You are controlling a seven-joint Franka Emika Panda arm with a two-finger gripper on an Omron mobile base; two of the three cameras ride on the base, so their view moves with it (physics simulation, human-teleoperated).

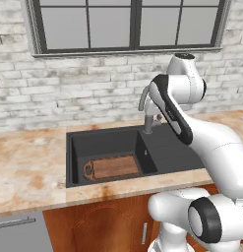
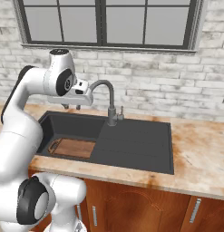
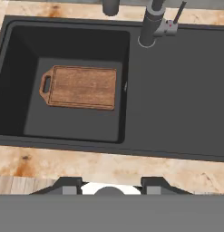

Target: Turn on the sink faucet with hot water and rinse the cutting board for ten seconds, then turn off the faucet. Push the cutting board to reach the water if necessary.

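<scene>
Gripper (image 2: 71, 107) is hovering open and empty beside the faucet (image 2: 109, 102); risk is it's nudging the thin lever (image 2: 122, 111) toward cold.

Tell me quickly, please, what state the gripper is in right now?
Gripper: open, holding nothing, raised above the sink basin, apart from the faucet.

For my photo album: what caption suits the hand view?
Looking down on a cutting board lying in the dark sink, faucet dry.
</scene>
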